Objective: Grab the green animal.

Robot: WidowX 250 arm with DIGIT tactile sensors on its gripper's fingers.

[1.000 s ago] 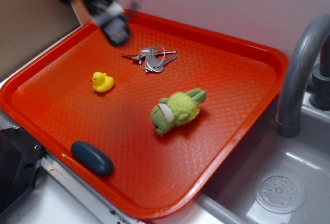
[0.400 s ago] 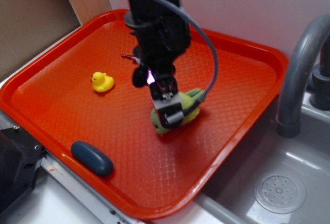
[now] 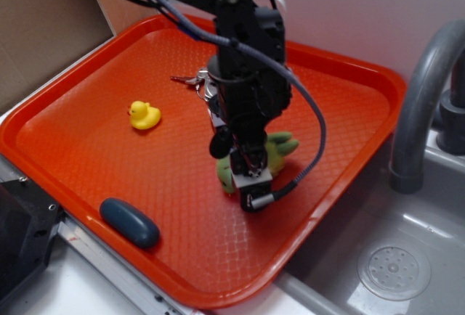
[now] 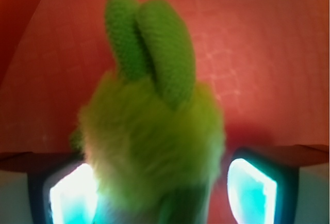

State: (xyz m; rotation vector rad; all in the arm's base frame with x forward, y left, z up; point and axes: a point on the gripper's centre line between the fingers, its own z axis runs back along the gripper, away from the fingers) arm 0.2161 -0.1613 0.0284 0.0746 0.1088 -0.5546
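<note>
— Since the previous frames, has the arm moved?
— Yes. From the tray's far corner it has come down over the toy, and the gripper (image 3: 245, 184) now sits low around the green animal (image 3: 280, 148), slightly nearer than a moment ago.
— Left to right, what lies on the red tray (image 3: 341, 75)?
— At nine o'clock the yellow duck (image 3: 144, 115); at seven the dark blue oval (image 3: 129, 222); keys (image 3: 195, 79) at twelve, partly hidden by the arm; the animal near centre.
— And the jaws?
— In the wrist view the two pads (image 4: 252, 188) flank the fuzzy body (image 4: 154, 141), parted, one side with a visible gap; not clamped.
</note>
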